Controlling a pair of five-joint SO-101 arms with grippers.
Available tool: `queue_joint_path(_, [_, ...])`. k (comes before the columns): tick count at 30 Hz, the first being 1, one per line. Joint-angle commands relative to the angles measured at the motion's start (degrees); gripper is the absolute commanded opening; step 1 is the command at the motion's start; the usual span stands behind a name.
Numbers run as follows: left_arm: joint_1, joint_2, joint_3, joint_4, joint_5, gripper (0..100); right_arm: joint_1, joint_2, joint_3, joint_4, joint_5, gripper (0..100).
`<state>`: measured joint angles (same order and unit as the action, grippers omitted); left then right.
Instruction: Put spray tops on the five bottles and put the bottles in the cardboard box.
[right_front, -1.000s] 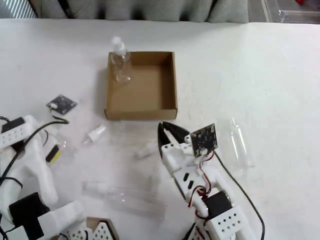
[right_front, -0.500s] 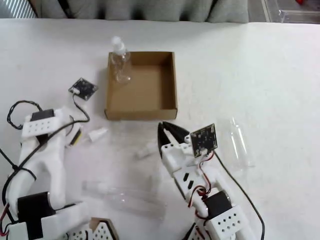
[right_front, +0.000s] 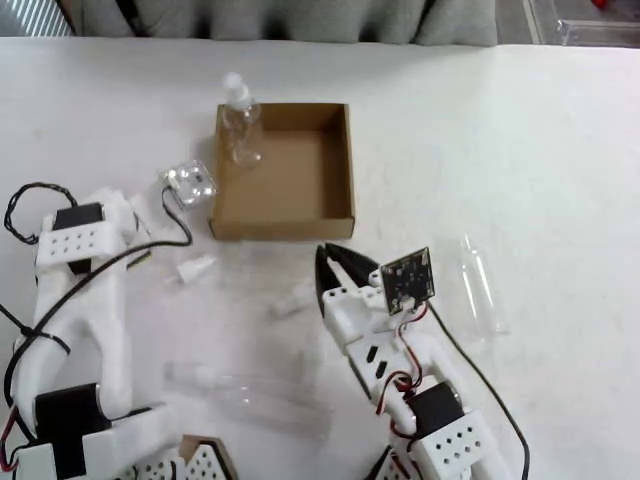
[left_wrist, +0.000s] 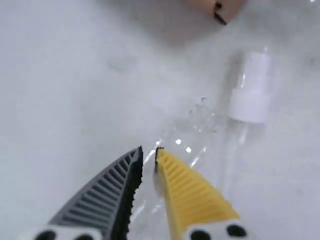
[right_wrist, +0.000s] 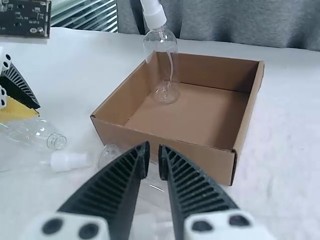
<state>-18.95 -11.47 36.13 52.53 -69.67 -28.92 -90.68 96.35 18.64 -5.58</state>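
Left tool (left_wrist: 149, 150): Your left tool is almost closed, with just a thin gap between its grey and yellow tips. It holds nothing. It hangs low over a clear bottle.
Clear bottle (left_wrist: 200, 117): It lies flat on the white worktop (right_front: 520, 150), right below your left tool. You cannot tell if they touch.
Loose spray top (right_front: 193, 268): It lies on the worktop, near that bottle's open neck.
Box (right_front: 283, 229): It sits open in the middle of the worktop.
Topped bottle (right_front: 240, 125): It stands up in the box's back left corner, with its spray top on.
Right tool (right_wrist: 153, 146): Your right tool is almost closed too and holds nothing. It is just in front of the box.
Far bottle (right_front: 480, 285): It lies flat, off to the right of your right tool.
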Motion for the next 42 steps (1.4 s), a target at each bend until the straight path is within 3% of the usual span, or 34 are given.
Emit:
queue_joint_path(1, [-1.10, -2.77, -3.52, -1.76, -9.32, 11, 0.13, -0.22, 0.70, 0.04, 3.34, 1.6])
queue_joint_path(6, [-3.65, -3.30, -3.60, 2.55, -16.70, 23, 0.22, -0.22, 0.70, 0.04, 4.22, 1.6])
queue_joint_path(11, [-6.73, -2.68, -2.29, 4.04, -34.64, 27, 0.13, -0.13, 0.70, 0.04, 4.48, 1.6])
queue_joint_path(19, [-6.81, -2.68, -1.49, 3.87, -42.29, 27, 0.13, -0.13, 0.70, 0.04, 4.66, 1.6])
queue_joint_path(23, [-6.99, -2.59, -0.88, 3.69, -43.08, 27, 0.13, -0.13, 0.70, 0.04, 4.66, 1.6])
queue_joint_path(30, [-8.48, -2.42, 1.58, -3.43, -42.99, 27, 0.04, -0.13, 0.70, 0.04, 4.66, 1.6])
queue_joint_path(35, [-8.13, 5.49, -0.97, -8.09, -42.73, 27, 0.04, -0.13, 0.70, 0.04, 4.66, 1.6])
queue_joint_path(38, [-8.22, 12.00, -5.01, -8.00, -41.14, 27, 0.04, -0.13, 0.70, 0.04, 4.66, 1.6])
queue_joint_path(42, [-8.04, 16.31, -9.49, -1.93, -39.91, 27, -1.36, -0.13, 0.70, 0.04, 4.75, 1.6])
